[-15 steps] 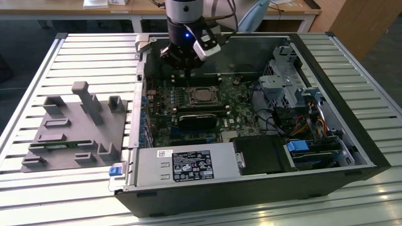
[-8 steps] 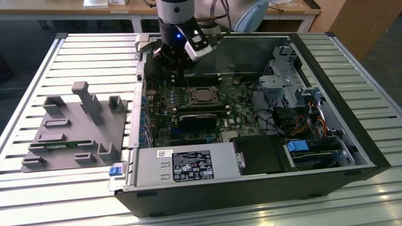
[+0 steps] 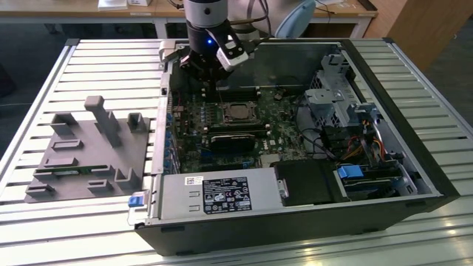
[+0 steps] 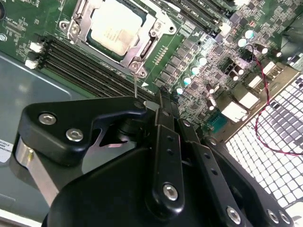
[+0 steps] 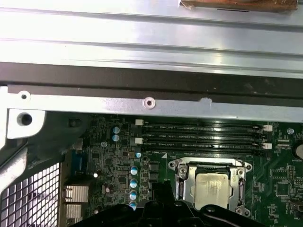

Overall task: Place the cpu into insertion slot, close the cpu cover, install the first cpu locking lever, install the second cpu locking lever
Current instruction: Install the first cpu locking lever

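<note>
The cpu (image 3: 238, 112) lies flat in the insertion slot on the green board, its pale metal face showing in both wrist views (image 4: 113, 23) (image 5: 210, 186). The cpu cover (image 4: 144, 35) (image 5: 182, 182) lies down around the chip as a silvery frame, hiding most of the slot. A thin wire locking lever (image 4: 135, 85) stands up from one corner of the cover. My gripper (image 3: 209, 76) hangs above the board, toward the exterior view's left of the chip and further back. Its black body (image 4: 158, 101) (image 5: 161, 210) ends close to the lever's free tip.
A black heatsink (image 3: 231, 142) sits in front of the socket, and memory slots (image 5: 203, 135) run beside it. The case's metal wall (image 5: 142, 42) is close behind the gripper. A drive cage (image 3: 333, 94), a power supply (image 3: 221, 194) and a grey fixture (image 3: 88, 149) surround the work area.
</note>
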Tool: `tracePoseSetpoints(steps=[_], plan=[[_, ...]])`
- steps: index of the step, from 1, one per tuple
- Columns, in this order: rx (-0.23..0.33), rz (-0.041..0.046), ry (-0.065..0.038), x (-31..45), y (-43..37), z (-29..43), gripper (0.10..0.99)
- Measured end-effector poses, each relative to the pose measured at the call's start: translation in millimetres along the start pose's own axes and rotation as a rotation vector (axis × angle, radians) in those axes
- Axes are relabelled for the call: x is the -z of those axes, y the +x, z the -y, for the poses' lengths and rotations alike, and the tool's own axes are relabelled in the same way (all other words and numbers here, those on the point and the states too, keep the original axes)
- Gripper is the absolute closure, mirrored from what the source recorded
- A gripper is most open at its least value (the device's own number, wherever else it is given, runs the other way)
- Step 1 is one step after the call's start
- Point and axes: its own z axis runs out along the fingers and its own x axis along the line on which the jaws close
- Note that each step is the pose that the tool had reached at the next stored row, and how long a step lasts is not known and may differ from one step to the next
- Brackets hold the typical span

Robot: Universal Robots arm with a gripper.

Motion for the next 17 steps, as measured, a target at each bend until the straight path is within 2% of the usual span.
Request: tracePoseSetpoints(steps=[6,17], plan=[[0.0,0.0003,0.0,-0.4,0.0,-0.7,0.98],[0.0,-0.0004,0.0,-1.6,-0.1,-8.8,0.98]])
